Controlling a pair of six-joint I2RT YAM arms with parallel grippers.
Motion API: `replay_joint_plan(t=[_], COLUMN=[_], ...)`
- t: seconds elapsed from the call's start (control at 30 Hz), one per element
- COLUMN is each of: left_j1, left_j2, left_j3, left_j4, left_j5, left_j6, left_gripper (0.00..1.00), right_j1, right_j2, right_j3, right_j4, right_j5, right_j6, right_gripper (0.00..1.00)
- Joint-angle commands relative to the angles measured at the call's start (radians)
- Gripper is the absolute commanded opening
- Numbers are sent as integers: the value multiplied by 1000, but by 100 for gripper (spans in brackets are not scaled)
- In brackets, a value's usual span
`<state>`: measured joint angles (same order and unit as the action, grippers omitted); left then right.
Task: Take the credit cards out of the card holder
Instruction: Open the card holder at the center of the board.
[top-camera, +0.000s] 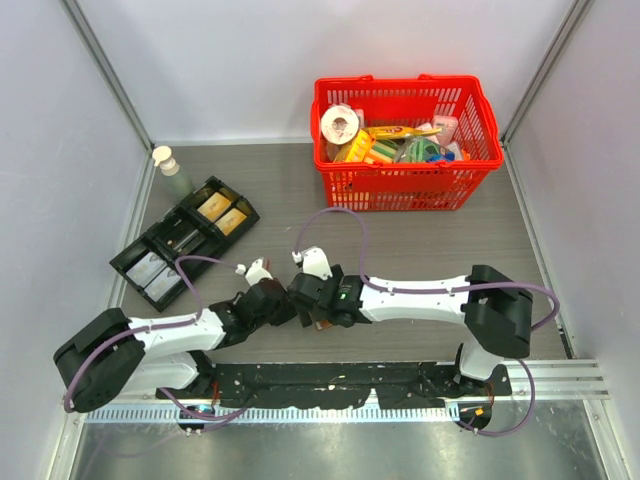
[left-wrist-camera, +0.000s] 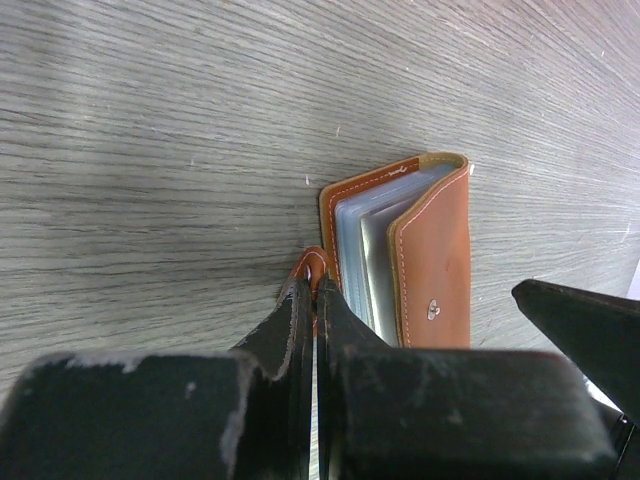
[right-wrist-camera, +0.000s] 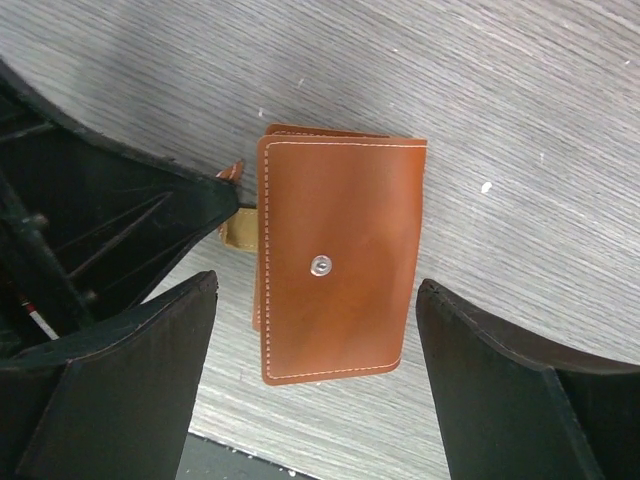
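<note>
Tools first: left tool (left-wrist-camera: 313, 305) is clamped tight on the little tab (left-wrist-camera: 311, 262) of the holder (right-wrist-camera: 340, 240). Right tool (right-wrist-camera: 315, 295) is spread wide, a finger on either side of the holder, not touching it. Holder lies on the table (left-wrist-camera: 150, 150) between both arms, stud side up, cover a bit ajar with clear sleeves showing. Black tray (top-camera: 185, 240) and red basket (top-camera: 405, 185) sit well behind.

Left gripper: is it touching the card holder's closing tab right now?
Touching. The left wrist view shows the left gripper shut, with the tab of the card holder pinched between its fingertips.
</note>
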<state>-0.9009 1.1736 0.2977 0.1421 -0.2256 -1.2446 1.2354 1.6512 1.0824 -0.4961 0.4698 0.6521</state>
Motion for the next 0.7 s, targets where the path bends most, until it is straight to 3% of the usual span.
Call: replay_joint_plan(t=[0.0, 0.2, 0.43, 0.67], left_j1=[-1, -1, 0, -3], left_j2=[-6, -14, -11, 8], left_j3=[-34, -35, -20, -6], left_j4=[-26, -41, -108, -113], left_j5=[9, 6, -24, -26], left_j6=[-9, -7, 33, 51], left_gripper=[0, 0, 0, 0], right_j1=[4, 4, -39, -203], right_j2=[39, 65, -59, -212], right_j3=[44, 22, -19, -197], right_j4=[-85, -113, -114, 10], right_j5=[99, 156, 161, -2], right_j6=[6, 17, 20, 17], right_gripper=[85, 84, 76, 43])
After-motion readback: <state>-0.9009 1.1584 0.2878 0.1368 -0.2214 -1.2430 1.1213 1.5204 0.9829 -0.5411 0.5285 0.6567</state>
